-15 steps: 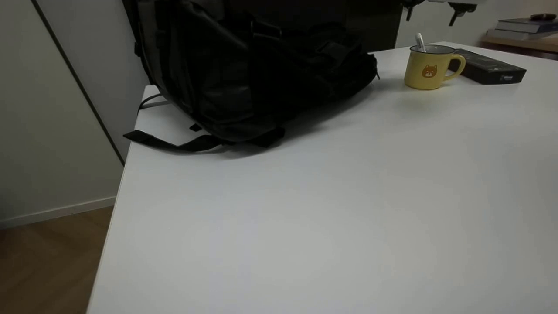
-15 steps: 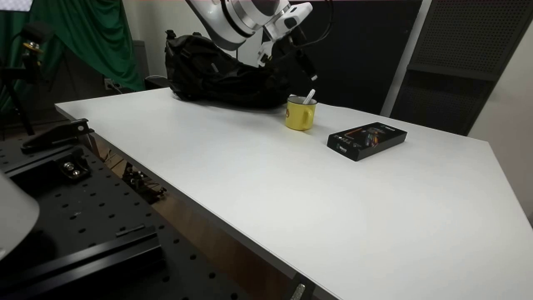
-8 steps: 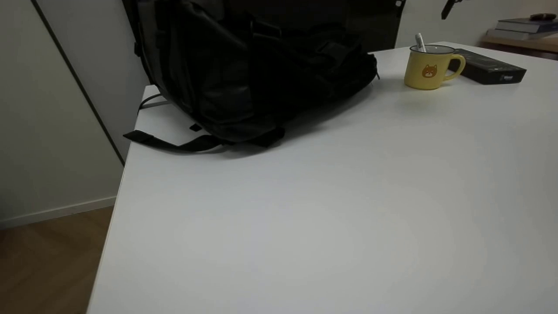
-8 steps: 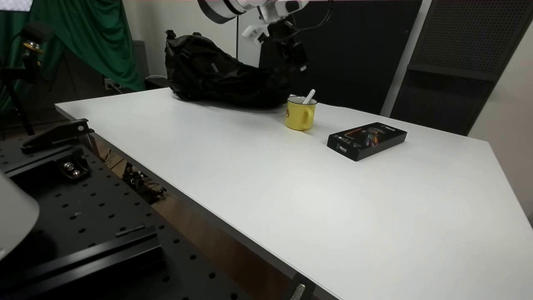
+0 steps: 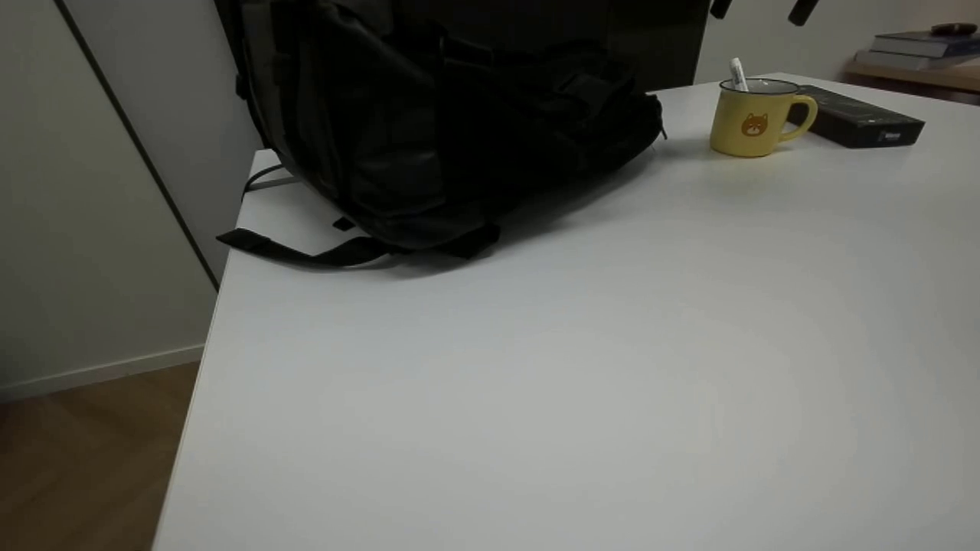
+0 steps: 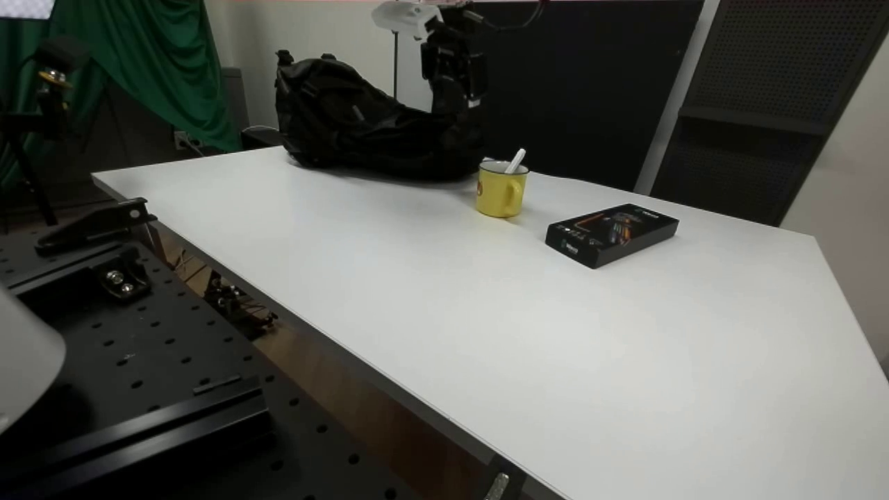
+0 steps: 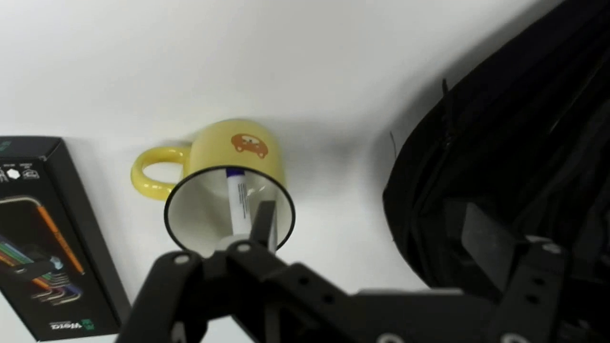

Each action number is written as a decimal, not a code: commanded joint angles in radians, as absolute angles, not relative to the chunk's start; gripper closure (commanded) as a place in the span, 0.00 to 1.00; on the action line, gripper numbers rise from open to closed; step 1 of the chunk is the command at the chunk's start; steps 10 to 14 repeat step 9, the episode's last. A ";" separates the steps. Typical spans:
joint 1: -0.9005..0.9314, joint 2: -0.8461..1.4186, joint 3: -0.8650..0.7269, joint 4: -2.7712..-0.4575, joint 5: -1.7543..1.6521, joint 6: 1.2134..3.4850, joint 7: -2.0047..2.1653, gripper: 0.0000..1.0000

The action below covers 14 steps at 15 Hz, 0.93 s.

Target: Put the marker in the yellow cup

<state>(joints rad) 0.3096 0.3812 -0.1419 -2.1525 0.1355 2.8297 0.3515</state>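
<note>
A softly lit white table (image 5: 536,383) stands over brown floor (image 5: 84,467), near a pale wall (image 5: 92,252). In an exterior view, a green curtain (image 6: 156,80) hangs well apart from a black panel (image 6: 590,97) and a grey perforated panel (image 6: 778,62) behind the table.

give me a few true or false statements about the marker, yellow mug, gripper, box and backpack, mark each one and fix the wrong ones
1. The marker leans inside the yellow mug. True.
2. The mug lies tipped on its side. False: it stands upright.
3. The gripper is open. True.
4. The black Wera hex-key box and the black backpack both lie on the white table. True.
5. The backpack sits between the mug and the box. False: the mug sits between the box and the backpack.
6. The box touches the mug. False: bare table shows between them in the wrist view.
</note>
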 commanded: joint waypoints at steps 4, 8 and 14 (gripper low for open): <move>0.113 0.313 -0.001 -2.134 0.123 2.378 0.187 0.00; 0.104 0.324 -0.008 -2.132 0.066 2.297 0.219 0.00; 0.104 0.324 -0.011 -2.130 0.056 2.280 0.223 0.00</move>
